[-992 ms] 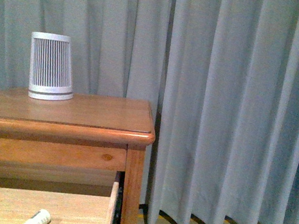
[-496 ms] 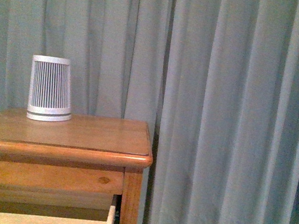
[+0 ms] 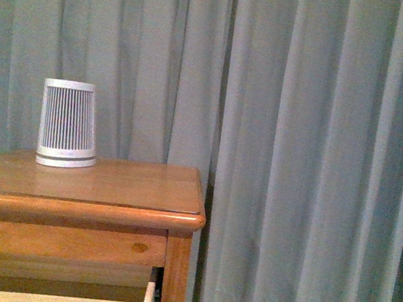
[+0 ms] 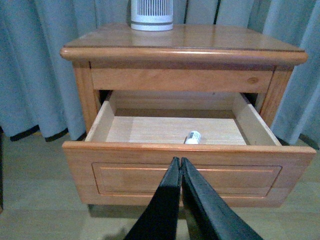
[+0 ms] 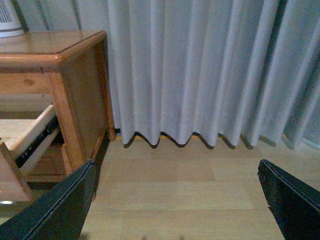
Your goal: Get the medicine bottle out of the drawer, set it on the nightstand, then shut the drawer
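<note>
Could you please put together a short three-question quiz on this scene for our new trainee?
1. True or false: the small white capped medicine bottle already stands on the honey-coloured wooden nightstand.
2. The nightstand's upper wooden drawer is: A pulled open, B shut, C removed.
3. Which gripper is shut, the left gripper or the right gripper?
Key: 1 false, it lies in the drawer; 2 A; 3 left, the right is open.

Bedroom: wooden nightstand (image 4: 183,55), floor-length curtains (image 3: 313,159).
</note>
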